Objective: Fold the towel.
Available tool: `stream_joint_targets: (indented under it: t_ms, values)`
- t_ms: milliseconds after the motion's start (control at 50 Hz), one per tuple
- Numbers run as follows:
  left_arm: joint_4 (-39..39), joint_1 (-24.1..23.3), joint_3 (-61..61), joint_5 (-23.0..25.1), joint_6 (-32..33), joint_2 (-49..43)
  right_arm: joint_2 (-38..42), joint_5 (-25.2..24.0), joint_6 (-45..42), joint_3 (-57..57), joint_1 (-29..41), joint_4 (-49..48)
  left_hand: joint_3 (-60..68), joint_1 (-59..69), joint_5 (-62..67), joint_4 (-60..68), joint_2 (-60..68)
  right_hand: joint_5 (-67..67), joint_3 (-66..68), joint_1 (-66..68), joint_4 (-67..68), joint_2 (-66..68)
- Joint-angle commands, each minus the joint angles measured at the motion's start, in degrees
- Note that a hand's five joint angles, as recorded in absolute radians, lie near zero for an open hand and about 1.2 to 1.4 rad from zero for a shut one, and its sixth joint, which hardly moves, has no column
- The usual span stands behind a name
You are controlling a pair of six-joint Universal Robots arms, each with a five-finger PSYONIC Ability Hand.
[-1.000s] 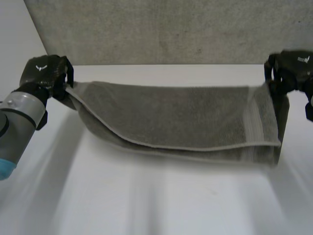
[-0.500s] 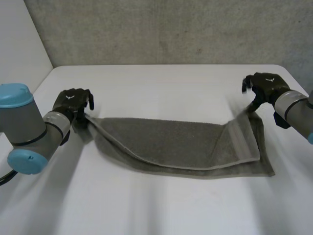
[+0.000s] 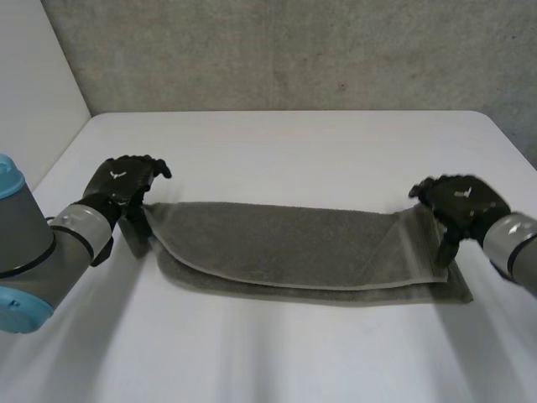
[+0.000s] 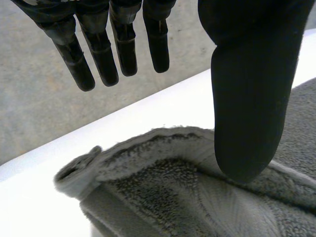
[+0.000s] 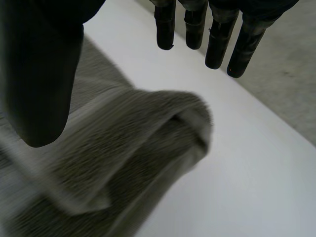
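Since half a second ago both arms have lowered, and the raised right end of the folded grey terry towel (image 3: 294, 252) has dropped flat onto the white table (image 3: 277, 138).

In the head view, the left hand (image 3: 124, 183) sits at the towel's left end and the right hand (image 3: 457, 201) at its right end.

In the left wrist view, the left hand (image 4: 252, 89) has straight fingers spread away from the thumb. The towel's doubled corner (image 4: 163, 192) lies under its palm, with the thumb tip just over the cloth.

In the right wrist view, the right hand (image 5: 39, 74) is likewise spread and pinches nothing. The bunched towel corner (image 5: 128, 153) rests below it, between thumb and fingertips.
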Motion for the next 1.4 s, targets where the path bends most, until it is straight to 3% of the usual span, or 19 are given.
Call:
stream_joint_targets:
  t_ms: [20, 140, 300, 540, 600, 640, 660, 700, 880, 1400]
  values:
    - [0.57, 0.22, -0.36, 1.33, 4.89, -1.15, 0.13, -2.07, -1.44, 7.84, 0.38, -7.3, 3.59, 3.5, 13.67, 3.68, 3.62, 0.75, 0.55, 0.92, -0.29, 0.23]
    - [2.76, 0.58, -0.63, 1.33, 10.26, -3.43, 2.58, -3.22, -2.85, 9.69, 0.65, -13.55, 4.43, 4.34, 14.5, 4.52, 4.46, 5.96, 5.77, 6.13, 4.92, 5.44]
    - [3.3, 0.66, -0.72, 1.33, 10.8, -5.19, 7.87, -2.51, -7.59, 9.17, 0.73, -16.01, 4.77, 4.68, 14.84, 4.86, 4.8, 12.0, 11.81, 12.18, 10.97, 11.48]
    - [3.56, 0.75, -0.28, 1.33, 10.89, -6.34, 8.49, -2.34, -8.56, 8.99, 0.47, -19.18, 6.12, 6.02, 16.19, 6.2, 6.15, 16.23, 16.03, 16.4, 15.19, 15.71]
    - [4.17, 0.84, -0.1, 1.25, 10.89, -6.52, 8.49, -2.25, -8.56, 9.08, 0.56, -20.85, 13.35, 13.26, 23.42, 13.44, 13.38, 23.12, 22.93, 23.29, 22.09, 22.6]
    - [5.22, 1.19, -0.19, 1.25, 10.89, -6.95, 8.4, -2.25, -7.95, 9.17, 0.65, -22.95, 17.37, 17.28, 27.44, 17.45, 17.4, 42.02, 41.83, 42.19, 40.98, 41.5]
    - [5.23, 1.19, -0.19, 1.25, 10.89, -6.95, 8.4, -2.25, -7.95, 9.17, 0.65, -22.96, 17.39, 17.29, 27.46, 17.47, 17.42, 42.13, 41.93, 42.3, 41.09, 41.61]
    - [5.67, 1.19, -0.19, 1.25, 10.89, -7.04, 8.22, -2.16, -7.69, 9.17, 0.65, -24.8, 18.06, 17.97, 28.13, 18.15, 18.09, 66.34, 66.15, 66.52, 65.31, 65.82]
    - [6.64, 1.37, -0.19, 1.16, 10.89, -7.83, 5.15, 0.91, -6.99, 9.52, 0.65, -25.42, 17.72, 17.63, 27.8, 17.81, 17.75, 66.46, 66.27, 66.63, 65.42, 65.94]
    - [6.72, -0.57, -2.3, 1.6, 10.71, -5.9, 4.97, 1.09, -4.26, 10.05, 0.82, -24.9, 18.56, 18.47, 28.63, 18.65, 18.59, 66.46, 66.27, 66.63, 65.42, 65.94]
